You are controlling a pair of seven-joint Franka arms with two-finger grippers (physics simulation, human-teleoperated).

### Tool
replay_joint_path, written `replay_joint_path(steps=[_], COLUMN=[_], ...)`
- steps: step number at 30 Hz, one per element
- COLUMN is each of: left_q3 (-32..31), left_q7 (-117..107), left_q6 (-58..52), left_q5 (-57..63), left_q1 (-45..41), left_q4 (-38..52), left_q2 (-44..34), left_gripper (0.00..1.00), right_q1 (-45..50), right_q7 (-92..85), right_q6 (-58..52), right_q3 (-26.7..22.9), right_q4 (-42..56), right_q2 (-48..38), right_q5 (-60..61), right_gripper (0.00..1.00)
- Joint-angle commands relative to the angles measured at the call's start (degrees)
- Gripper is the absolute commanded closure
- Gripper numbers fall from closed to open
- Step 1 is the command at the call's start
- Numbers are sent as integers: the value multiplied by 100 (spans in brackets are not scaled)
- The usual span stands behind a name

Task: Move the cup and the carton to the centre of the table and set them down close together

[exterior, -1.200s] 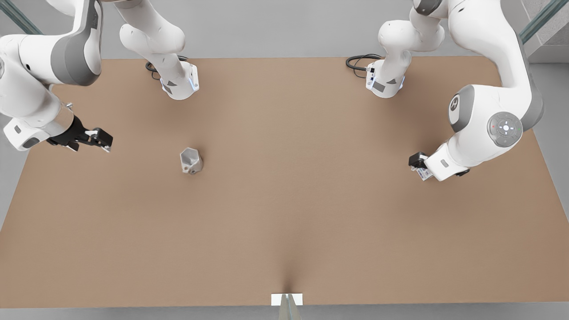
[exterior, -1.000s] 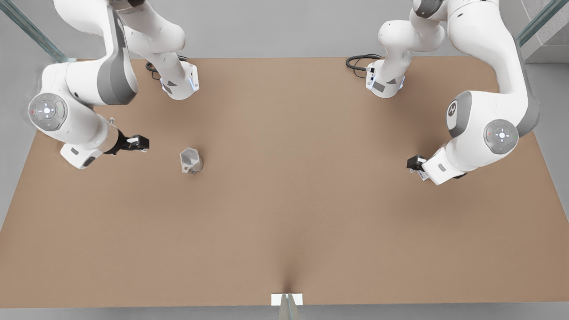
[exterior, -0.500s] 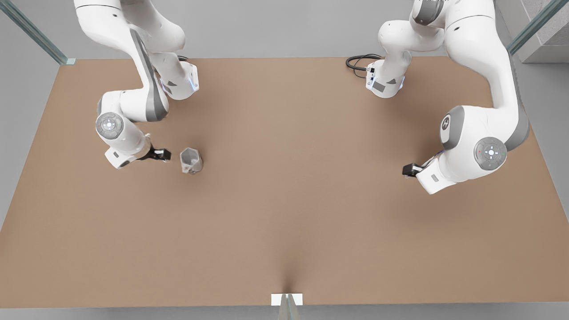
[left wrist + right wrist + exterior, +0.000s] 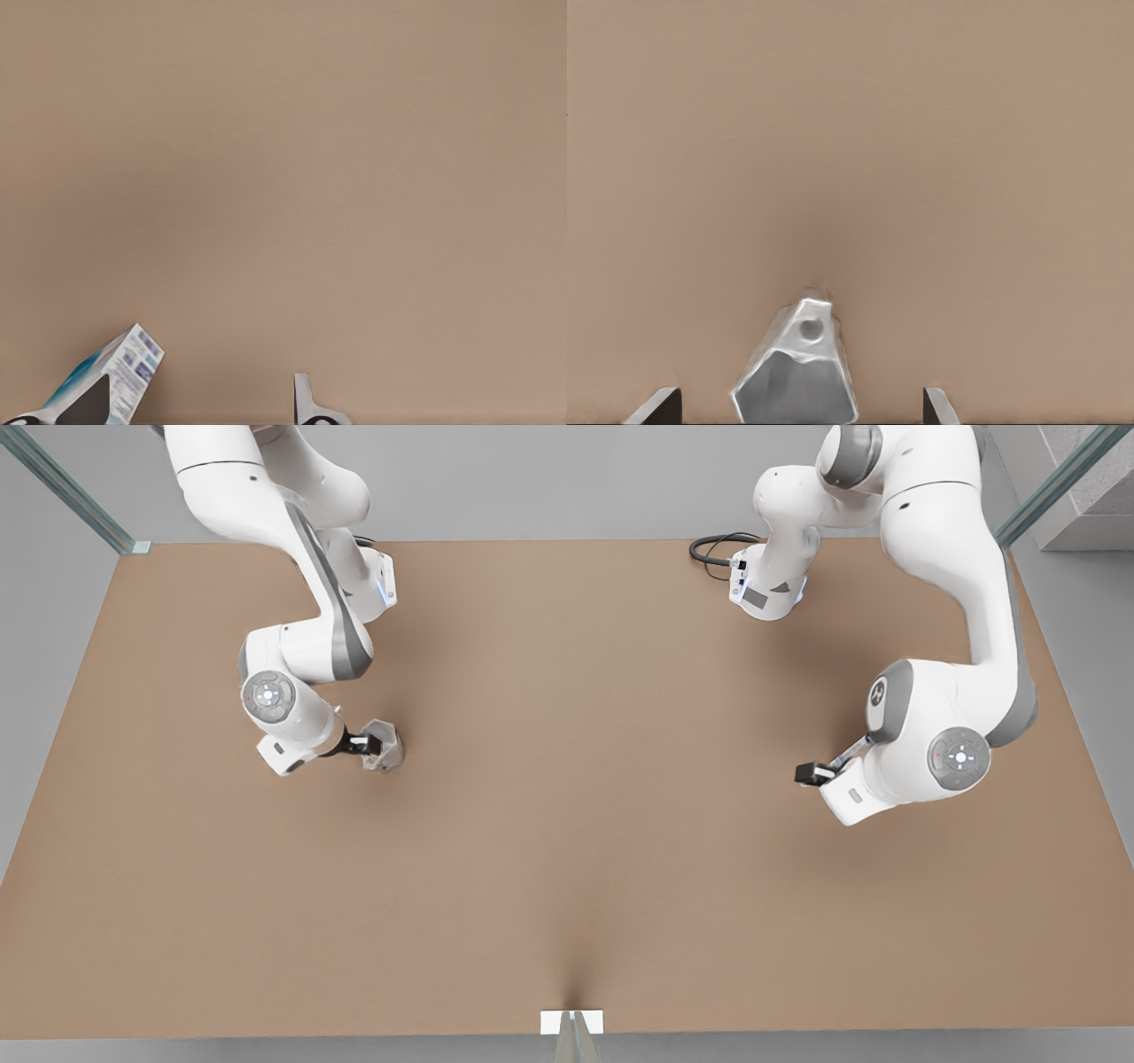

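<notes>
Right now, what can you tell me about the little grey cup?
The cup is small and pale grey-white, with flat, angular sides that look hard and slightly shiny. It is wider at its open rim, and one facet carries a small round mark. It sits on the light-brown table, towards the front view's left. The right gripper is right up against it, with its open fingers on either side of the cup and a gap showing between each and the cup.

black cable [image 4: 716,546]: coiled, far table edge | white tab [image 4: 571,1021]: near edge, centre
</notes>
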Motion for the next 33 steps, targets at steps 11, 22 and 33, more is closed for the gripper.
replay_joint_path(steps=[11,22,33], left_q3=[0,0,9], left_q7=[6,6,6], left_q6=[0,-9,-9], left_q5=[3,3,3], left_q1=[-3,-3,6], left_q4=[18,18,18], left_q2=[35,44,88], left_gripper=[0,0,0], right_q1=[-105,-342,-465], right_q7=[0,-246,-422], right_q6=[820,1514,1848], right_q3=[0,-9,-26], right_q4=[-910,-1429,-1948], right_q2=[-40,-49,-216], right_q5=[0,-9,-9], right_gripper=[0,0,0])
